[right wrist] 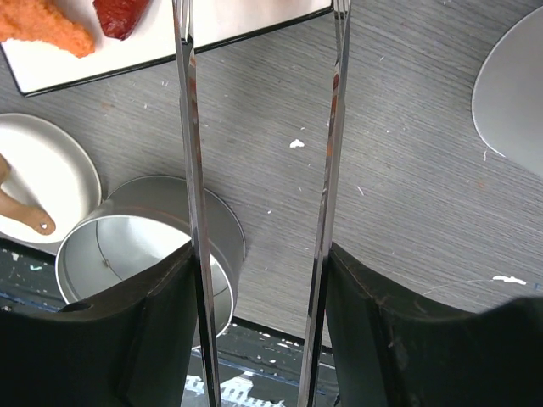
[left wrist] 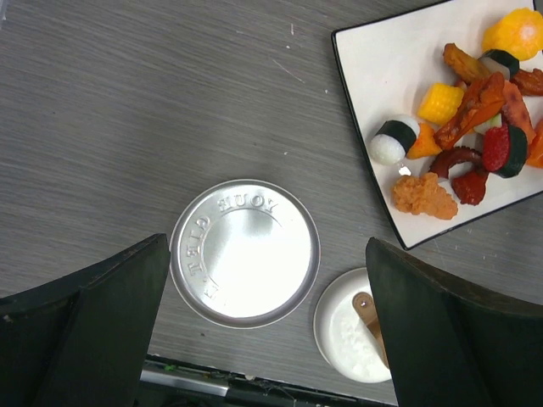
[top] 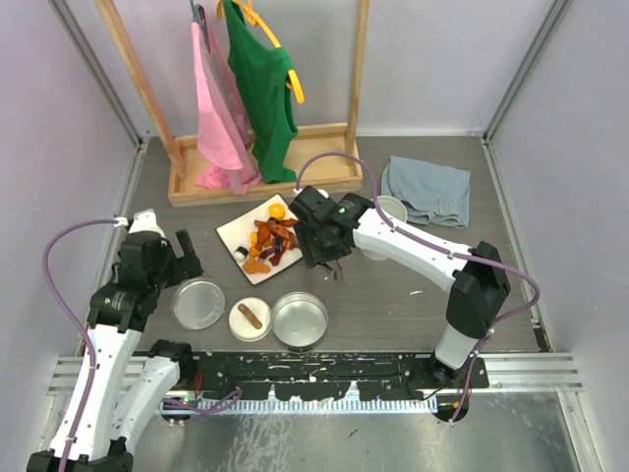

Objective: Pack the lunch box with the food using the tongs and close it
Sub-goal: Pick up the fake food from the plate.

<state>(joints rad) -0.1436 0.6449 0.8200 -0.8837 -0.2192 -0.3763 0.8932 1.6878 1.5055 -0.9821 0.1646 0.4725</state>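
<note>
Counted three pieces in a near row: lid (top: 198, 303), small dish (top: 236, 325) (one sausage piece (top: 251, 316) inside), tin (top: 300, 320). One plate (top: 232, 236) of food (top: 273, 241) lay just beyond. Left tool (left wrist: 267, 254) gaped above the lid; right tool (right wrist: 259, 263) gripped the tongs (right wrist: 193, 212), both arms plain only in the top external view.

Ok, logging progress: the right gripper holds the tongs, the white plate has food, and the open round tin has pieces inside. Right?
No: the round tin is empty, as the right wrist view shows. The right gripper does hold the tongs, and the white plate has food.
</note>
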